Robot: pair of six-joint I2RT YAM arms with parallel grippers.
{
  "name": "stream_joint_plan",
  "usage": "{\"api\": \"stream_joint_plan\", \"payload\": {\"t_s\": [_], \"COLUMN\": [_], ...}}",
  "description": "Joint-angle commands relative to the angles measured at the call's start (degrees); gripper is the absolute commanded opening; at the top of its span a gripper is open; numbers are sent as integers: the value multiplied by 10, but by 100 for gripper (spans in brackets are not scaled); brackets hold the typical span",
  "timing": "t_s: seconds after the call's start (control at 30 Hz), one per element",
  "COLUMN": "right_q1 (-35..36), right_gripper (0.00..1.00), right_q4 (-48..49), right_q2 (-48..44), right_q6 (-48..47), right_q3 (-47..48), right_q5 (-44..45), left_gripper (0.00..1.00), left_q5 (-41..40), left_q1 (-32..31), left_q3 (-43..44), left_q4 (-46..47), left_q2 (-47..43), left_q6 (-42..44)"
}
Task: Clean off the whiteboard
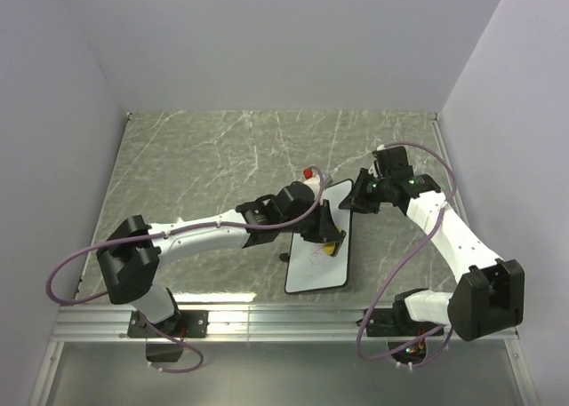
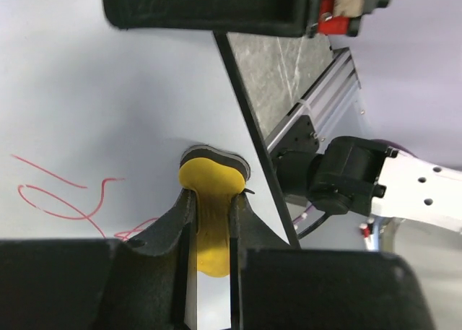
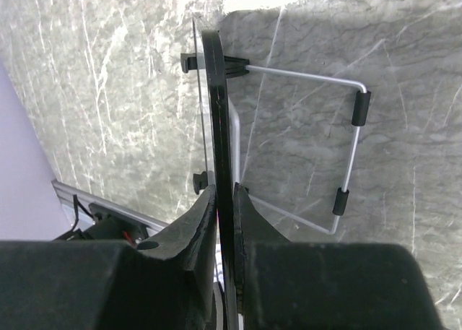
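The whiteboard (image 1: pixel 318 262) lies in the middle of the table, white with a thin black rim, red scribbles (image 2: pixel 65 200) on its face. My left gripper (image 1: pixel 327 237) is shut on the small yellow eraser (image 2: pixel 211 200), pressed onto the board near its right rim. My right gripper (image 1: pixel 354 202) is shut on the board's far right edge; in the right wrist view the board's black rim (image 3: pixel 219 113) runs edge-on between the fingers, with its wire stand (image 3: pixel 354 149) showing behind.
The marble tabletop (image 1: pixel 204 157) is bounded by white walls at back and sides, with an aluminium rail (image 1: pixel 284 322) along the near edge.
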Motion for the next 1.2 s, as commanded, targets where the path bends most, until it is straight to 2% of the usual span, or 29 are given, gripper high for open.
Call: {"api": "stream_joint_plan", "payload": {"t_s": [0.0, 0.23, 0.6, 0.9, 1.07, 1.17], "right_q1": [10, 9, 9, 9, 8, 8], "right_gripper": [0, 0, 0, 0, 0, 0], "right_q4": [69, 63, 59, 67, 67, 70], "right_q2": [4, -7, -9, 7, 11, 18], "right_q6": [2, 5, 15, 20, 21, 24], "right_q3": [19, 25, 36, 45, 51, 56], "right_q5": [31, 34, 32, 23, 25, 23], "left_gripper": [0, 0, 0, 0, 0, 0], "left_q5": [17, -3, -32, -34, -19, -28], "left_q1": [-27, 24, 101, 113, 106, 78], "left_q3": [-46, -42, -148, -120, -107, -84], "left_q4": [-40, -75, -34, -42, -41, -55], "left_q2": [43, 121, 121, 158, 124, 93], "left_q6": [-44, -42, -36, -17, -10, -7]}}
